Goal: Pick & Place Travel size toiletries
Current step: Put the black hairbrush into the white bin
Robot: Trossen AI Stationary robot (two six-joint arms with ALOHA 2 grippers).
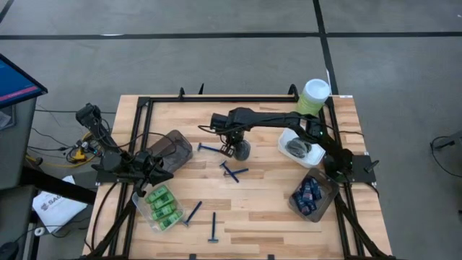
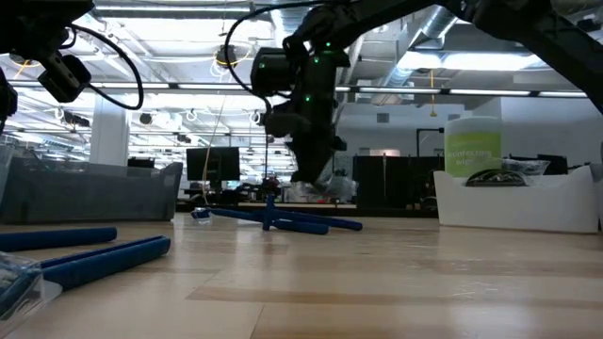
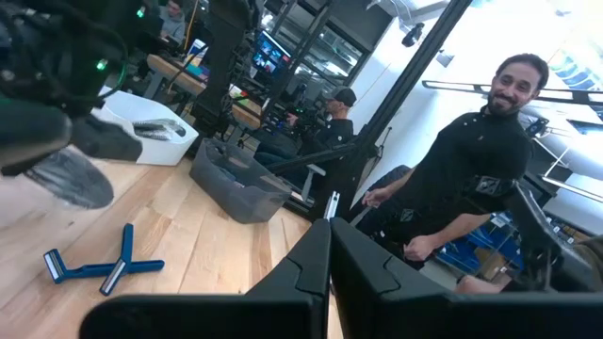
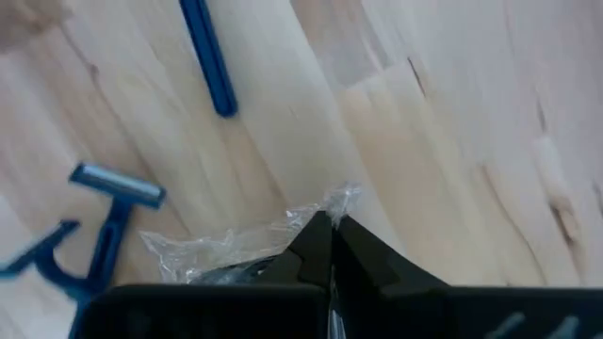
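Wooden worktop [image 1: 267, 209] strewn with blue razors [image 1: 234, 172]. Right claw [image 1: 232, 149] mid-worktop, pinched on a plastic-wrapped dark tin [image 1: 241, 150]. Left claw [image 1: 167, 173] closed, empty, beside smoky tub [image 1: 173, 148].

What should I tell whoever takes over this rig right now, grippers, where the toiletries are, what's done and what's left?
Right gripper: shut on a plastic-wrapped dark round tin, mid-table.
Left gripper: shut, empty, waiting by the smoky tub.
Done: dark-blue tubes in the smoky tub at right; one item in the white tub.
Left: blue razors loose on the table, green mini bottles front left.
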